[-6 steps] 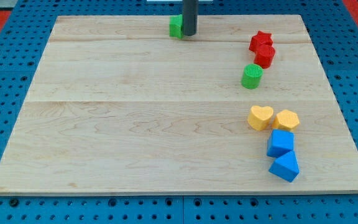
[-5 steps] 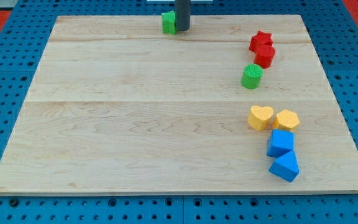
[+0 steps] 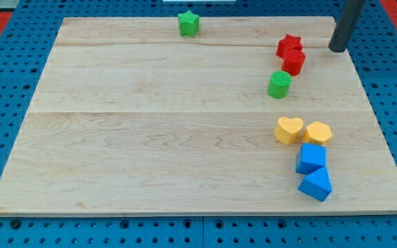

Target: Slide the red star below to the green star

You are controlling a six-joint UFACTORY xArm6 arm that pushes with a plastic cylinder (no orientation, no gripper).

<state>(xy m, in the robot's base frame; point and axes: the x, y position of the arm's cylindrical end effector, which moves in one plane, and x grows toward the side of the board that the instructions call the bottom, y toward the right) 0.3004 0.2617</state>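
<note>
The red star [image 3: 289, 45] lies at the board's upper right, touching a red cylinder [image 3: 294, 61] just below it. The green star [image 3: 189, 23] lies near the board's top edge, left of centre. My tip [image 3: 337, 49] rests on the board to the right of the red star, with a gap between them. It is far to the right of the green star.
A green cylinder [image 3: 279, 84] sits below the red cylinder. A yellow heart [image 3: 289, 129] and a yellow hexagon [image 3: 318, 132] lie side by side at the lower right. Two blue blocks [image 3: 311, 158] [image 3: 315, 184] lie below them. The wooden board [image 3: 150, 138] rests on a blue pegboard.
My tip left the green star's right side and moved far right, to beside the red star. The green star slid a little left and up, then stopped.
</note>
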